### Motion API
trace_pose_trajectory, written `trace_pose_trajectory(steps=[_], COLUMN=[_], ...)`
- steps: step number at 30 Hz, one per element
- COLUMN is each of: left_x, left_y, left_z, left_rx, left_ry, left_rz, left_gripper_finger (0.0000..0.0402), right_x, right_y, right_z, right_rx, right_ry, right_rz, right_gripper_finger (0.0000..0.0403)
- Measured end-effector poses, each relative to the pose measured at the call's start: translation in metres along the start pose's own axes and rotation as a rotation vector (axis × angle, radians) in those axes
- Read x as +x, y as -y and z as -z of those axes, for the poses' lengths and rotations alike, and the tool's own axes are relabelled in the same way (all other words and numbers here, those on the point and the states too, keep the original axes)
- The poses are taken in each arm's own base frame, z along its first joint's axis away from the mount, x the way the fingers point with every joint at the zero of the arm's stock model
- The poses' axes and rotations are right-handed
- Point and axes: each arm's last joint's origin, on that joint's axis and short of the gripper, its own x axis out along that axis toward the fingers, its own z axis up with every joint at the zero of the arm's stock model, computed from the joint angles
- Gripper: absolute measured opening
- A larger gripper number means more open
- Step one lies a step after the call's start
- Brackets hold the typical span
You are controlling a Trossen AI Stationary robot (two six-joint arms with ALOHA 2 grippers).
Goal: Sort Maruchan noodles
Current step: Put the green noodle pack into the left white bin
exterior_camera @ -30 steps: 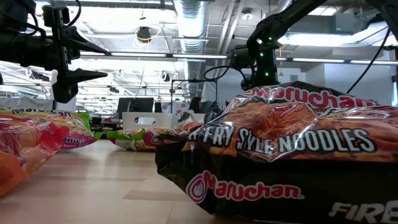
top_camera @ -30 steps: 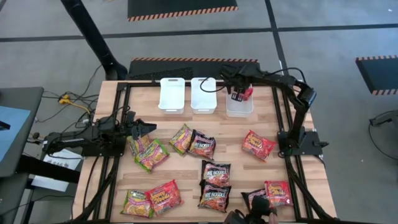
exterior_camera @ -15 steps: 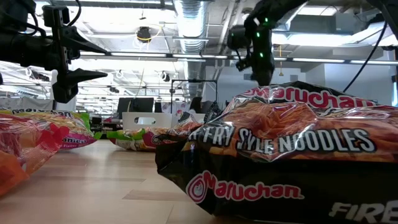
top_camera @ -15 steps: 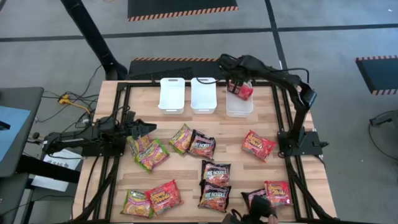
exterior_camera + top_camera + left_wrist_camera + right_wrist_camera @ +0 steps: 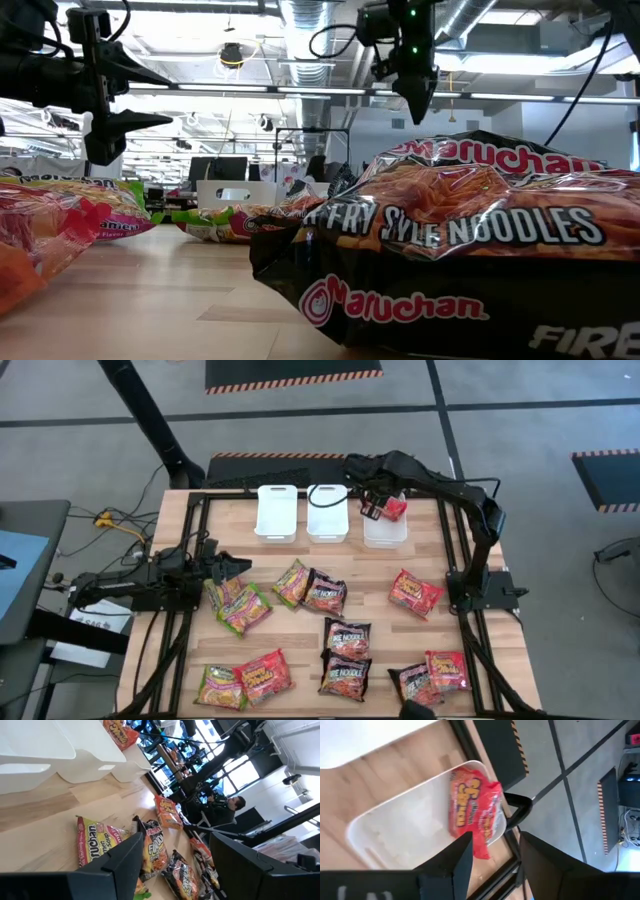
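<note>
Left gripper waits over the table's left side, fingers spread, empty, just beside the green packets. Right gripper hangs above the rightmost bin, fingers parted, holding nothing; red packet lies in that bin's far end. Best to lift clear without snagging the rim, then go for the next red packet.

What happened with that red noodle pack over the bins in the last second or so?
The right pincer let go of the red noodle packet, which now leans in the rightmost bin. Its arm stayed over that bin and lifted. The left pincer stayed open above the green packets, and the packets on the table did not move.
</note>
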Motion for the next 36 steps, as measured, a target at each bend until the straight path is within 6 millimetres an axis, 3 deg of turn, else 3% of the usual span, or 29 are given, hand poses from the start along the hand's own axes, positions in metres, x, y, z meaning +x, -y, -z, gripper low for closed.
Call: trace_pose_trajectory(steps=[12, 21, 29, 36], left_x=[-0.002, -0.022, -0.049, -0.046], left_y=[0.008, 0.059, 0.106, 0.137], left_z=[-0.004, -0.043, -0.083, -0.106], left_rx=[0.039, 0.121, 0.226, 0.314], left_ry=[-0.023, 0.040, 0.147, 0.081], left_rz=[0.058, 0.207, 0.258, 0.156], left_gripper_finger=[0.0217, 0.0217, 0.0217, 0.0217], right_x=[-0.044, -0.075, -0.101, -0.119], right_y=[-0.045, -0.093, -0.130, -0.154], right_z=[0.012, 0.022, 0.037, 0.049], right_rx=[0.073, 0.153, 0.235, 0.287], right_ry=[-0.002, 0.007, 0.024, 0.057], right_rz=[-0.054, -0.254, -0.304, -0.345], right_gripper_finger=[0.0236, 0.0235, 0.0235, 0.0234])
